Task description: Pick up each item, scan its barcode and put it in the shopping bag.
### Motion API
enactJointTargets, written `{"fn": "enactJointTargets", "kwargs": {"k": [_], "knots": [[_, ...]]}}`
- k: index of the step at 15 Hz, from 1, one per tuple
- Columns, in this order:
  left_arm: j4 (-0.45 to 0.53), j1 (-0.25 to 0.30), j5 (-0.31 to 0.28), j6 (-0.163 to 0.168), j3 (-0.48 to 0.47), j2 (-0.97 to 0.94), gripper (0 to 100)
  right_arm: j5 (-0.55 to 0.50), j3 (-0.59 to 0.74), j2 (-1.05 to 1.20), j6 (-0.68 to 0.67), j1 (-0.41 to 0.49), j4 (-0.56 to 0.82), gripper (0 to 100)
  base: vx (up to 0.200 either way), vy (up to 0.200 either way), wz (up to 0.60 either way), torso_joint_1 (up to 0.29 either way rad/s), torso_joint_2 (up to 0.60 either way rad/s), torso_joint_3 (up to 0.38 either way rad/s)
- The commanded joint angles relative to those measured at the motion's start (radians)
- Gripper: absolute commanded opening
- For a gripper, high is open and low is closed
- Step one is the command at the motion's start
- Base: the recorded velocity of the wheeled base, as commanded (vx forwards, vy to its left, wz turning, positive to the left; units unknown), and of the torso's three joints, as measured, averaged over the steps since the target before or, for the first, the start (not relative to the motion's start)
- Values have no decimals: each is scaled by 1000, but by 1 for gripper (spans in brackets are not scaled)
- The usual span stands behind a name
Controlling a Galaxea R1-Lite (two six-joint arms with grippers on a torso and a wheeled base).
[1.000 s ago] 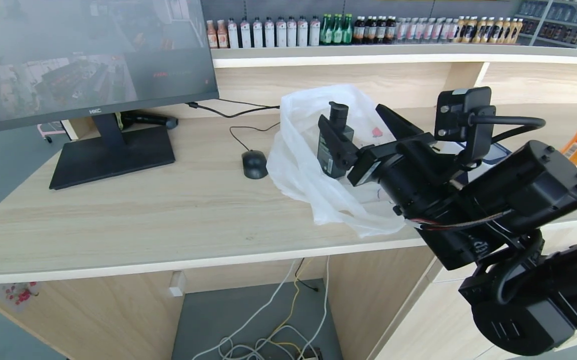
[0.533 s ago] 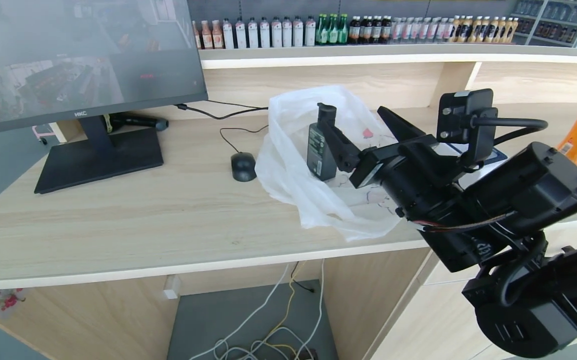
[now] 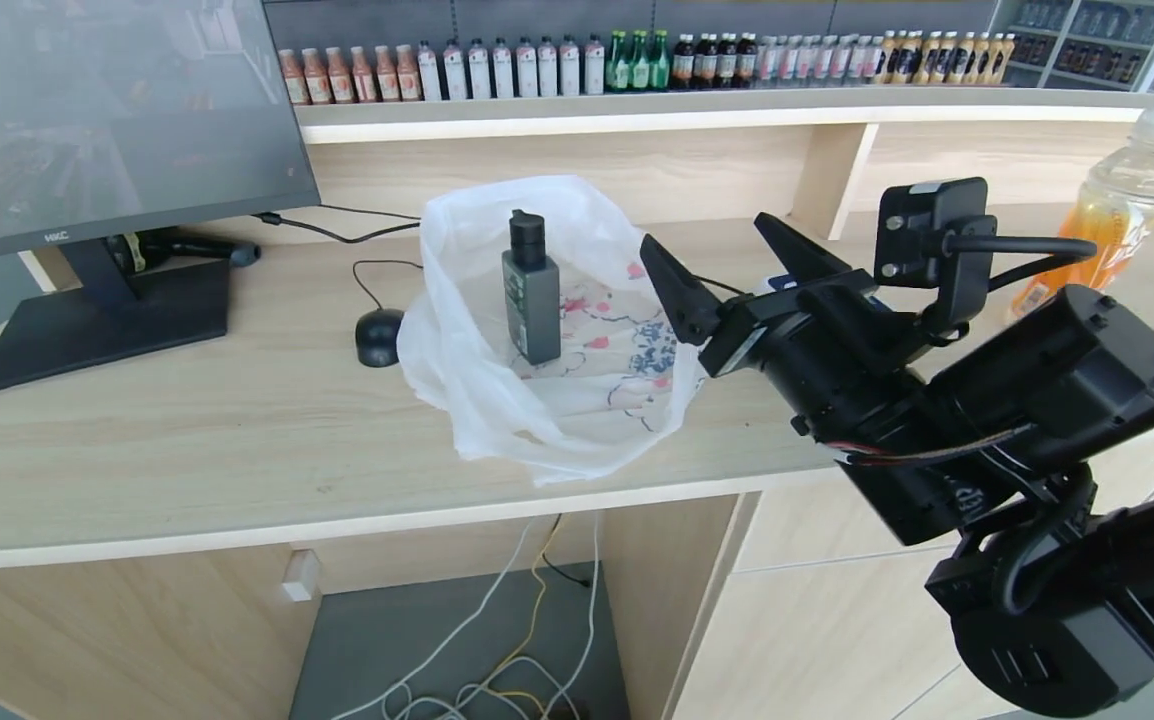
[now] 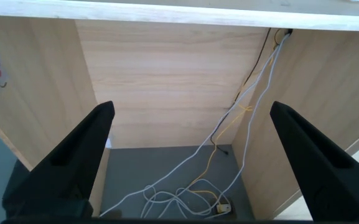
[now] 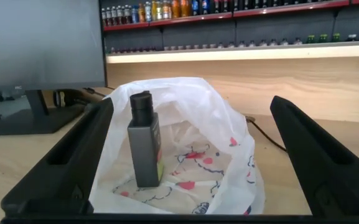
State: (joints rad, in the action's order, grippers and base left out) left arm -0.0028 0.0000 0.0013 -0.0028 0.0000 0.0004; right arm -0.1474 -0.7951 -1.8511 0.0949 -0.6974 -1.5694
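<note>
Head view: the right claw (image 3: 737, 265) is spread wide and holds nothing, above the bench (image 3: 187, 430) and just right of the shopping bag (image 3: 467, 390). A dark bottle (image 3: 531, 300) stands upright inside the bag, apart from the claw. The bag lies open near the bench's near edge. A mouse (image 3: 377, 338) sits just left of the bag, with a monitor (image 3: 87, 110) at far left. An orange drink bottle (image 3: 1107, 215) stands at far right. The left claw (image 4: 191, 109) is spread and empty, below the bench top, facing loose cables (image 4: 185, 199) on the floor.
</note>
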Motion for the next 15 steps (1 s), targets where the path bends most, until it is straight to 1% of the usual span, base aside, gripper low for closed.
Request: {"fn": "enactJointTargets", "kwargs": {"k": [1,15], "knots": [[0,0,0,0,0,0,100,0,1,-2,0,-1,-1,100,0,-200,0,2,2,2],[0,0,0,-2,0,0,100,0,11,6,0,-1,-1,100,0,-200,0,2,1,2]]}}
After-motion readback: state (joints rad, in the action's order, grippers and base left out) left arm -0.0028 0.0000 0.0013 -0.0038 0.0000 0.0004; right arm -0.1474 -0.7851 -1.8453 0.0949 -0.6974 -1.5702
